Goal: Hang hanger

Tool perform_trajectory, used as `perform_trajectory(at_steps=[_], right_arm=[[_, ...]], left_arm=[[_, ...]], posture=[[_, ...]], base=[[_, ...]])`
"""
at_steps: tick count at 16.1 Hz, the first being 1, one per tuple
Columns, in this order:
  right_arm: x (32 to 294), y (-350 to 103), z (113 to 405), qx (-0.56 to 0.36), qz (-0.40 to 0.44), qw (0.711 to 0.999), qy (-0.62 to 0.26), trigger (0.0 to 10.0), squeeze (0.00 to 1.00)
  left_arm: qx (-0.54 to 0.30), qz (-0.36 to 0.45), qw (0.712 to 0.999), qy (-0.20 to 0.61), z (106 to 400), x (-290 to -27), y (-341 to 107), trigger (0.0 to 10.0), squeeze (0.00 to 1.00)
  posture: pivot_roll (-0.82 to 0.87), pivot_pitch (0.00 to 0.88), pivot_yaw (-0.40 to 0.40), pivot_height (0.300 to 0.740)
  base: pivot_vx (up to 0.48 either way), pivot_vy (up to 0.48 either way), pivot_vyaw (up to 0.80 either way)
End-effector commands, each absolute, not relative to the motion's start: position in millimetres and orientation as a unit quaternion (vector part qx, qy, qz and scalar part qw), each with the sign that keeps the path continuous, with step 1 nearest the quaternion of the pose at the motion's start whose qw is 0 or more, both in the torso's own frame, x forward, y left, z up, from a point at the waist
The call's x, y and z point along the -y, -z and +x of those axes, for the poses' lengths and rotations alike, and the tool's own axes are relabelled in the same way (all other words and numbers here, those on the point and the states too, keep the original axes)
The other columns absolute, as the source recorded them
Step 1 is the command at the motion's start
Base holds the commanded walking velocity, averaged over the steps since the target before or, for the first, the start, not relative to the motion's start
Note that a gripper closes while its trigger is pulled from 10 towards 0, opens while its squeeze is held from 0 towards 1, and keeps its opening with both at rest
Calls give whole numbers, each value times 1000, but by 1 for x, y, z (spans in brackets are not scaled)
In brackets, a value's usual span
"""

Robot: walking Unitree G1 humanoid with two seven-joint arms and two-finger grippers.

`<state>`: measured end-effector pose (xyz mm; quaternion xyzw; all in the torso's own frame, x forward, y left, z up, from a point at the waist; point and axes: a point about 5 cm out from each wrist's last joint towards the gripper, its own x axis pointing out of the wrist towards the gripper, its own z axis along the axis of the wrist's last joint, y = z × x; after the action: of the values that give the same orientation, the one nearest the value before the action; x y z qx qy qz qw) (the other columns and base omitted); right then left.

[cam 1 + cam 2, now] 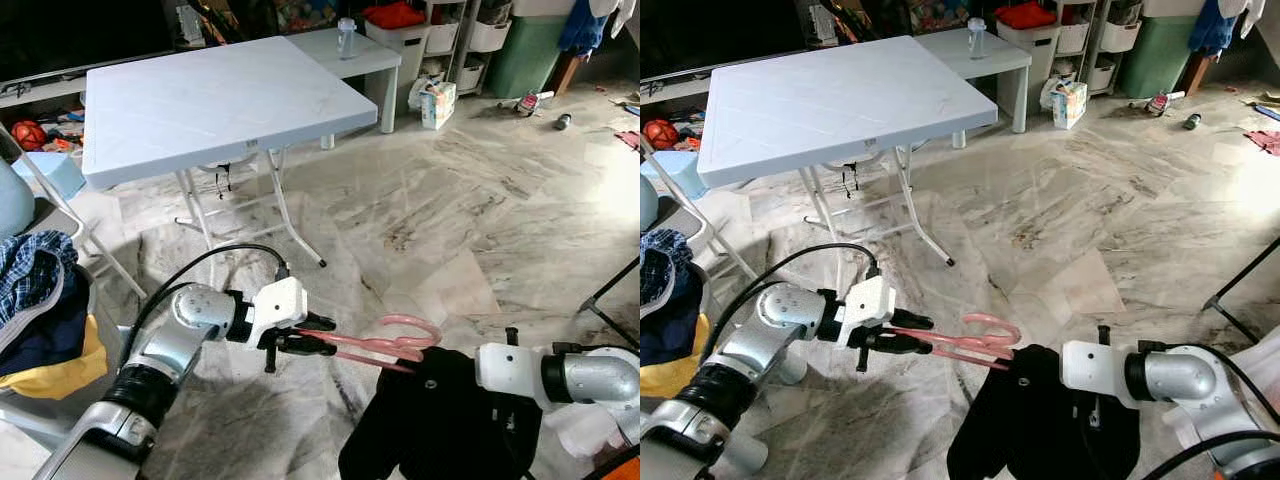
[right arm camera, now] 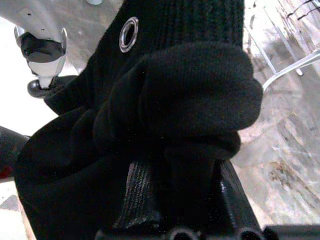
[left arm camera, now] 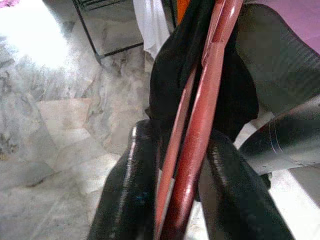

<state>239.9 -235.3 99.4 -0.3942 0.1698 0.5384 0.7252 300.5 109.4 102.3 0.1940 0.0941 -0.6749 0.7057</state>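
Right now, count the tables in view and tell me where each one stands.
2. A folding table stands ahead on the robot's left on the marble floor; a low white table with a bottle on it sits just behind it, by the storage bins. Others may be hidden.

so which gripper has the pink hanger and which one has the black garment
The left gripper is shut on the pink hanger; the right gripper pinches the black garment hanging from it.

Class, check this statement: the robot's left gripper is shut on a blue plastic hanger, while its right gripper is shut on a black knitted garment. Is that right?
One detail is wrong: the plastic hanger is pink, not blue. The left eye view shows this, and the left wrist view shows it clamped in the left gripper. The rest stands: the right gripper is shut on the black knitted garment.
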Motion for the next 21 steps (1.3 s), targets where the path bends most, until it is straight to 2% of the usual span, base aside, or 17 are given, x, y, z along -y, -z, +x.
perform_trajectory(at_steps=[1,7,10,11,12,15,19,21], right_arm=[[230,-108,245,-141,-404,727,-537,10000,0],[228,-112,256,-115,-425,739,-511,10000,0],[224,-115,265,-98,-429,748,-496,10000,0],[223,-115,267,-96,-426,752,-494,10000,761],[223,-116,270,-93,-425,755,-491,10000,1000],[223,-121,281,-79,-436,762,-473,10000,1000],[210,-129,302,-28,-467,768,-436,10000,1000],[204,-131,310,-11,-477,770,-423,10000,1000]], left_arm=[[-92,208,695,683,304,-106,-107,0,0],[-103,203,688,689,306,-106,-103,0,0],[-103,191,703,678,306,-108,-100,0,0],[-102,190,709,672,306,-108,-99,0,0],[-101,190,715,665,306,-109,-97,0,0],[-103,181,739,640,306,-115,-92,0,0],[-90,151,796,579,308,-124,-88,0,0],[-85,139,811,563,307,-124,-85,0,0]], posture=[[-131,19,28,740],[-139,8,29,740],[-133,2,23,740],[-130,1,20,740],[-129,1,19,740],[-129,0,15,740],[-128,0,-2,740],[-120,0,-8,740]], base=[[0,0,0],[0,0,0],[0,0,0],[0,0,0],[0,0,0],[0,0,0],[0,0,0],[0,0,0]])
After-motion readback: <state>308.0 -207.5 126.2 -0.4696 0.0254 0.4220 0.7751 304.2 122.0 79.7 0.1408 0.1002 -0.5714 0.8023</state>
